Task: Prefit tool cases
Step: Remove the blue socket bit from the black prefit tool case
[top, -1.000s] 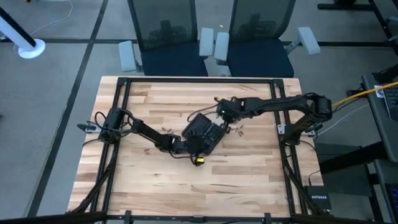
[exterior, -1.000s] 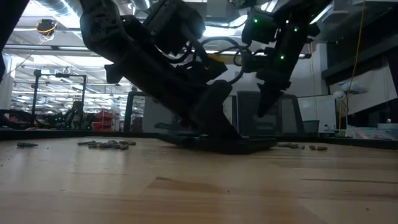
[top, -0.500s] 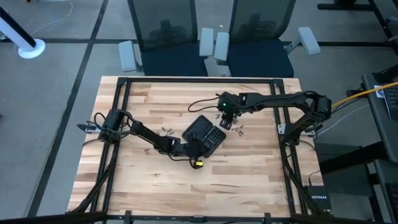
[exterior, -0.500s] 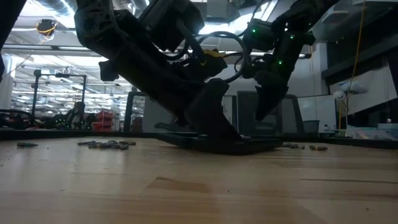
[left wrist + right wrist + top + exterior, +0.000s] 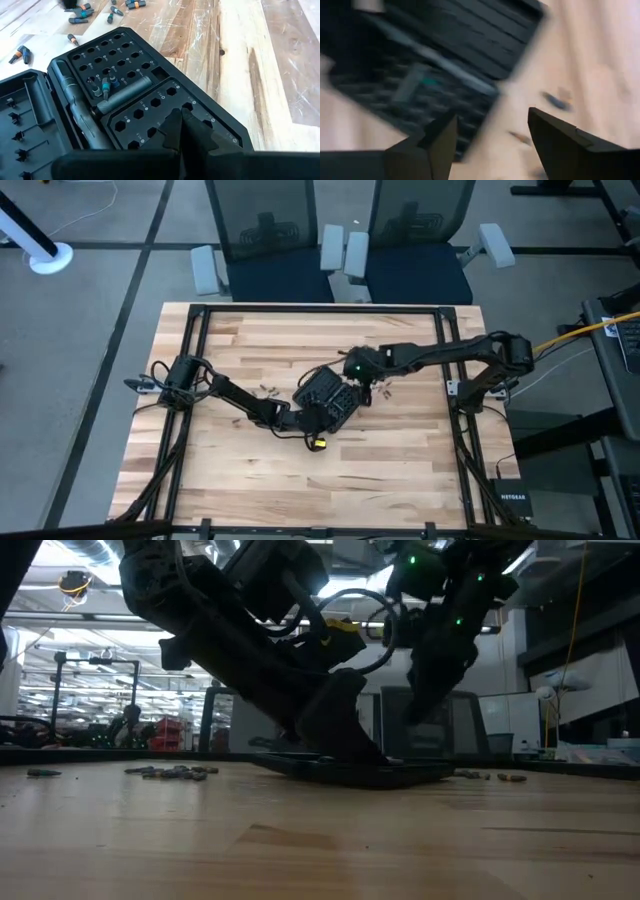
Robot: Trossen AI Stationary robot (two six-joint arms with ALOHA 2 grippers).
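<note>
The black tool case (image 5: 328, 394) lies open and flat at the table's middle, both halves (image 5: 125, 95) up. One half holds a grid of bit slots, a driver handle (image 5: 120, 95) and a few bits. My left gripper (image 5: 182, 120) is shut, its tip on the slotted half. My right gripper (image 5: 492, 137) is open and hangs over the case's far right part (image 5: 352, 372). It touches nothing that I can see. In the low view the case (image 5: 400, 774) shows as a thin dark slab under both arms. My left gripper presses its shut fingertips (image 5: 186, 131) down on the slotted insert (image 5: 150, 112) of one case half, near that half's outer edge. The fingers come slanting down from the table's left. The case lies flat on the table under them.
Loose bits lie on the wood left of the case (image 5: 268, 389) and right of it (image 5: 384, 389), and show in the low view (image 5: 175, 772) and the left wrist view (image 5: 80, 7). A black NETGEAR box (image 5: 512, 501) sits off the table at the near right. Chairs (image 5: 345, 250) stand at the far edge.
My right gripper has swung a little toward the table's far right, clear of the case, and has come back over the case's far right part. My left gripper and the case have kept their places.
</note>
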